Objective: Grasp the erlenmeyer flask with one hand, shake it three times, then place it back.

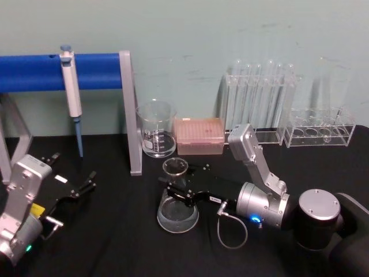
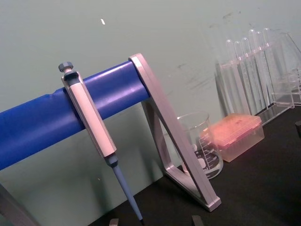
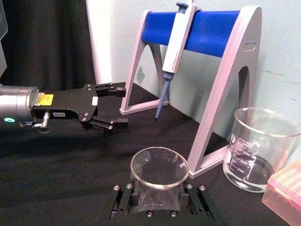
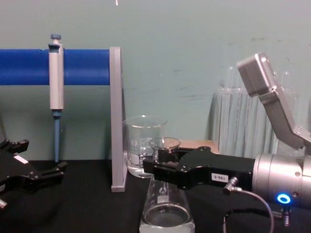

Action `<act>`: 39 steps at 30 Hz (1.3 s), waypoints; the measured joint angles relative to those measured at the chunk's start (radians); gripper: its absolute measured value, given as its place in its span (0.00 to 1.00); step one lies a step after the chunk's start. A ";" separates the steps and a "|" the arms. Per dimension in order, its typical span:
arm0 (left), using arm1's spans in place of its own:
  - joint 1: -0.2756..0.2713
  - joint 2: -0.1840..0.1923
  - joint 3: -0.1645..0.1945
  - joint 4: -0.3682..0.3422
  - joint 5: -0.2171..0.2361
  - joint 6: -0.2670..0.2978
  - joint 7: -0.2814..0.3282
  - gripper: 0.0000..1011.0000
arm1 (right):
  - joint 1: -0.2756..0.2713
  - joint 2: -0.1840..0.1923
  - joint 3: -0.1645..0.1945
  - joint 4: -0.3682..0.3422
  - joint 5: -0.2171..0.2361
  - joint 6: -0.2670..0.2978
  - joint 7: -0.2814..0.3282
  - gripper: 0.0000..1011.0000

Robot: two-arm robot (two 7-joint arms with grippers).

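1. Left gripper (image 1: pixel 86 187): raised over the left of the black table (image 1: pixel 115 242), fingers spread apart with nothing between them. The right wrist view confirms both fingers are separated and clear of any object.
2. Pipette (image 1: pixel 70 92): hangs upright on the blue bar (image 1: pixel 34 72) of the grey stand (image 1: pixel 131 115), tip pointing down, clear of the table surface.
3. Glass beaker (image 1: pixel 157 130): stands upright just right of the stand's post, against the back wall; printed scale faces forward.
4. Erlenmeyer flask (image 1: pixel 177 210): upright in front of the beaker, at table centre. In the head view its wide base appears to sit on the black surface; a little clear liquid lies in the bottom.
5. Right gripper (image 1: pixel 180 192): reaches in from the right, fingers clamped on either side of the flask's neck, just below the flared rim. The chest view shows the black body level with the neck; silver wrist with lit blue ring trails to the right, grey cable looping beneath.
6. Pink tip box (image 1: pixel 199 135): beside the beaker on its right, at the back.
7. Clear test tube racks (image 1: pixel 262 104): along the back wall at the right, well apart from the flask.
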 joint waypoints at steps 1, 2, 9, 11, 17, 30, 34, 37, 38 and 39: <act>0.000 0.000 0.000 0.000 0.000 0.000 0.000 0.99 | 0.001 0.000 0.000 0.001 0.000 0.000 0.001 0.45; 0.000 0.000 0.000 0.000 0.000 0.000 0.000 0.99 | 0.002 -0.001 -0.001 0.003 0.000 0.000 0.001 0.45; 0.000 0.000 0.000 0.000 0.000 0.000 0.000 0.99 | 0.005 -0.004 -0.003 0.013 -0.001 0.002 0.005 0.45; 0.000 0.000 0.000 0.000 0.000 0.000 0.000 0.99 | 0.006 -0.004 -0.003 0.015 0.000 0.003 0.006 0.45; 0.000 0.000 0.000 0.000 0.000 0.000 0.000 0.99 | 0.009 -0.006 -0.003 0.019 0.001 0.008 0.006 0.45; 0.000 0.000 0.000 0.000 0.000 0.000 0.000 0.99 | 0.008 -0.004 -0.003 0.015 -0.003 0.016 -0.003 0.45; 0.000 0.000 0.000 0.000 0.000 0.000 0.000 0.99 | 0.008 -0.004 -0.003 0.015 -0.003 0.015 -0.003 0.45; 0.000 0.000 0.000 0.000 0.000 0.000 0.000 0.99 | 0.008 -0.004 -0.003 0.015 -0.003 0.015 -0.002 0.45; 0.000 0.000 0.000 0.000 0.000 0.000 0.000 0.99 | 0.008 -0.004 -0.003 0.016 -0.003 0.015 -0.002 0.45; 0.000 0.000 0.000 0.000 0.000 0.000 0.000 0.99 | 0.008 -0.004 -0.003 0.016 -0.003 0.015 -0.002 0.45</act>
